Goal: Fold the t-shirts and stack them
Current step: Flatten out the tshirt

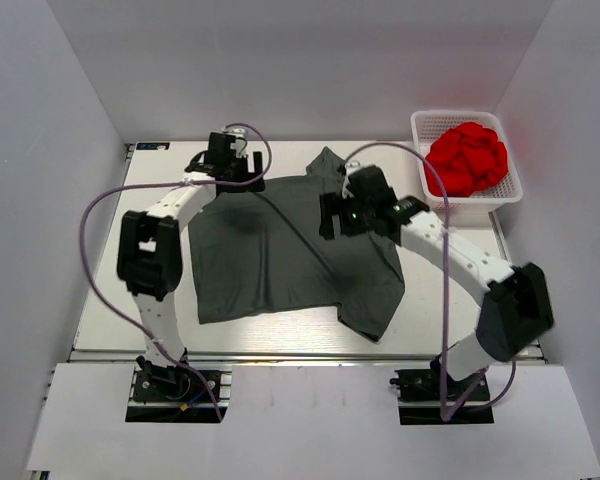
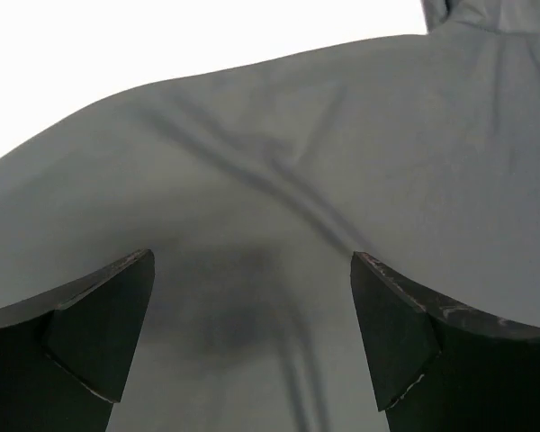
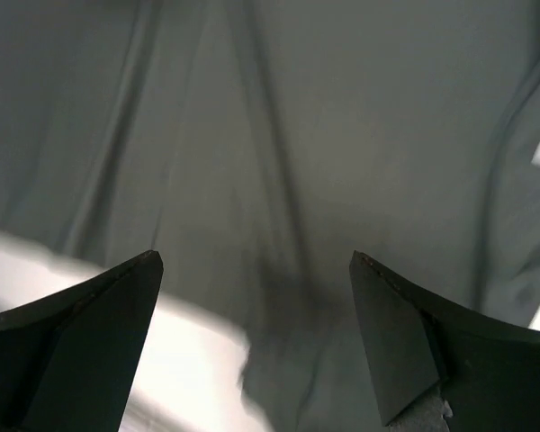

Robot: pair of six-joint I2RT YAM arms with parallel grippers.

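Observation:
A dark charcoal-grey t-shirt (image 1: 270,255) lies spread and rumpled on the white table, its right side bunched into a fold. My left gripper (image 1: 232,172) hangs open over the shirt's far left edge; in the left wrist view the cloth (image 2: 279,180) fills the space under the open fingers (image 2: 103,333). My right gripper (image 1: 328,217) hangs open over the shirt's upper right part; in the right wrist view wrinkled cloth (image 3: 279,144) and a patch of bare table (image 3: 180,360) lie under the open fingers (image 3: 405,342). Neither gripper holds anything.
A white basket (image 1: 421,125) at the far right corner holds a heap of red cloth (image 1: 467,158). Grey walls close in the table on three sides. The table's near edge (image 1: 300,352) runs just in front of the shirt's hem.

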